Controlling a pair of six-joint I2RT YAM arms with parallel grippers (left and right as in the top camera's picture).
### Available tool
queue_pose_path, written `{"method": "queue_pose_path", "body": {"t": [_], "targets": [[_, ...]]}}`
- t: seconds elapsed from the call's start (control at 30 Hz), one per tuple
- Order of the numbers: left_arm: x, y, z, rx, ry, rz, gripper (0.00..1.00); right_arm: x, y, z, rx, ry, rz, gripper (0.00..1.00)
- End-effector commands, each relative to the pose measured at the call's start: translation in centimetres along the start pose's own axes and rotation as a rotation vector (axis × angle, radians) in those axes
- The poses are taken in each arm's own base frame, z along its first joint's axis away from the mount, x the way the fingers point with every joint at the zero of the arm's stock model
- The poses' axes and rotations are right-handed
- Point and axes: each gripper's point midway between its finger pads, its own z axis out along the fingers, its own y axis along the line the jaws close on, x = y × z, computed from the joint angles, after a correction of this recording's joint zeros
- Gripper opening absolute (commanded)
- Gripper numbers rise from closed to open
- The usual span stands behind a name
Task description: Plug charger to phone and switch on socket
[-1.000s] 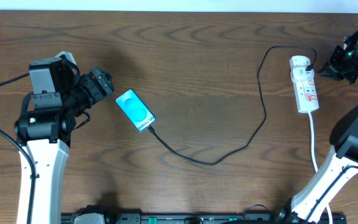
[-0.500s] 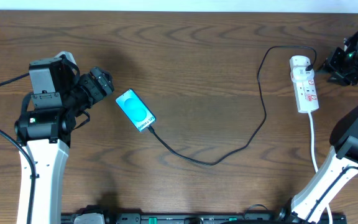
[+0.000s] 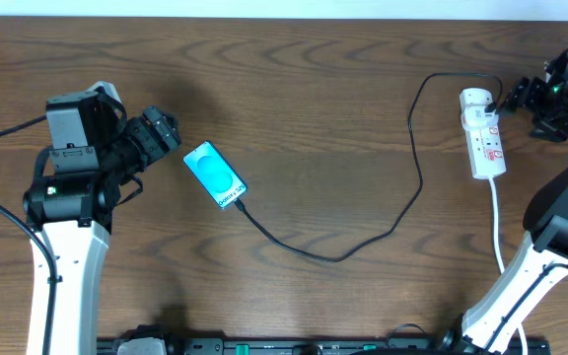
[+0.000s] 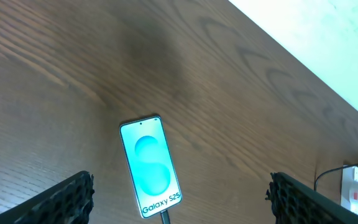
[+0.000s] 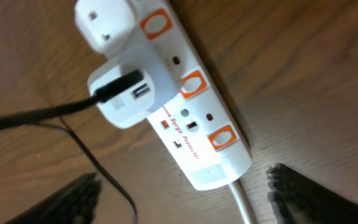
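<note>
The brown wooden tabletop carries few things. The phone lies flat and slanted near the left pincer, whose fingers are spread wide and hold nothing. The screen glows cyan, and a white band reading "Galaxy S25" sits at the phone's near end. The charger meets that end with its tip, then loops across the middle of the tabletop and up to the socket at the far right. There its black plug sits in a white adapter standing on the socket, just beside the middle orange switch. A second white plug crowds the socket's end. Whether the switches are on, I cannot tell. The right pincer hangs spread beside the socket, apart from it.
</note>
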Motion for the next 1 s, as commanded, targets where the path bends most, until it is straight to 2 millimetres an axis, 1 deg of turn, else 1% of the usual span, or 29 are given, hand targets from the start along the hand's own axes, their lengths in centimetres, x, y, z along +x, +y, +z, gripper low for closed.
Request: {"method": "queue_pose_path", "body": {"t": [0.0, 0.17, 0.3, 0.5, 0.63, 0.7, 0.8, 0.97], "targets": [[-0.1, 0.3, 0.1, -0.015, -0.005, 0.005, 0.91, -0.1, -0.8, -1.6, 0.060, -0.036, 0.008, 0.99], [-0.1, 0.3, 0.1, -0.015, -0.005, 0.006, 0.91, 0.0, -1.1, -1.6, 0.070, -0.033, 0.067, 0.99], [-0.1, 0.3, 0.1, -0.015, -0.005, 0.005, 0.91, 0.6, -1.9, -1.7, 0.073, -0.011, 0.171, 0.99], [-0.1, 0.3, 0.1, -0.015, -0.005, 0.005, 0.91, 1.7, -4.0, -2.2, 0.083, 0.030, 0.273, 0.99], [-0.1, 0.3, 0.1, -0.015, -0.005, 0.005, 0.91, 1.8, -5.6, -2.6, 0.085, 0.030, 0.311, 0.99], [-0.1, 0.3, 0.1, -0.015, -0.005, 0.006, 0.91, 1.8, -6.0, -2.6, 0.079, 0.031, 0.322, 0.99], [-0.2, 0.3, 0.1, -0.015, -0.006, 0.006, 0.91, 1.8, -6.3, -2.4, 0.080, 0.040, 0.330, 0.99], [-0.2, 0.3, 0.1, -0.015, -0.006, 0.006, 0.91, 2.1, -5.9, -0.7, 0.043, 0.090, 0.338, 0.99]]}}
